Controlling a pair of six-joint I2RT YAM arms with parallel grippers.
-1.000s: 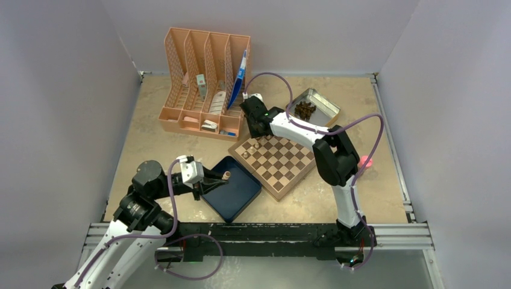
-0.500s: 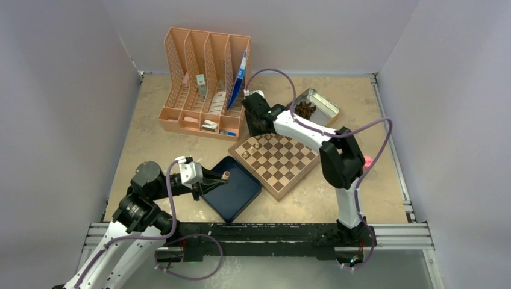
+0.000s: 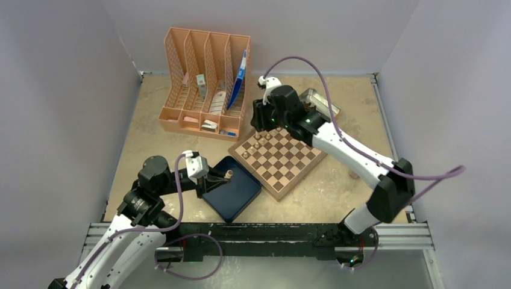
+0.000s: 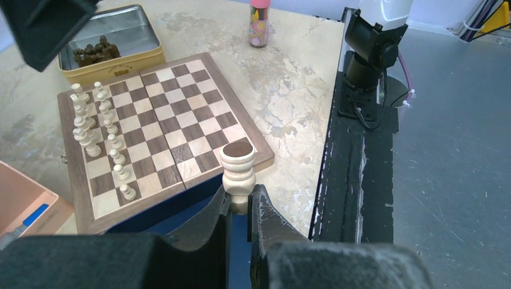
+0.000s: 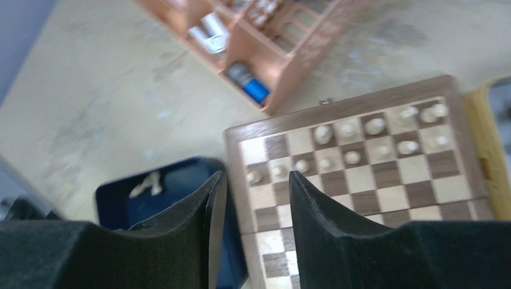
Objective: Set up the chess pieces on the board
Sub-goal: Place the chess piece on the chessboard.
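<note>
The board (image 3: 283, 165) lies at the table's middle, with several pale chess pieces (image 3: 258, 141) in two rows along its far-left edge; they also show in the left wrist view (image 4: 96, 129) and the right wrist view (image 5: 349, 144). My left gripper (image 3: 224, 176) is shut on a pale rook-like piece (image 4: 237, 169), held above the dark blue tray (image 3: 241, 194). My right gripper (image 3: 260, 123) is open and empty, raised above the board's far-left corner. One pale piece (image 5: 144, 183) lies in the tray (image 5: 120, 198).
A peach desk organizer (image 3: 205, 84) stands at the back left. A metal tin (image 3: 322, 102) with dark chess pieces (image 4: 95, 50) sits behind the board. A pink-capped bottle (image 4: 260, 23) stands right of the board. The black frame rail (image 3: 271, 232) runs along the near edge.
My right arm has swung up and to the right, lifting its gripper off the board's far-left corner. My left gripper with the piece has shifted slightly right over the tray.
</note>
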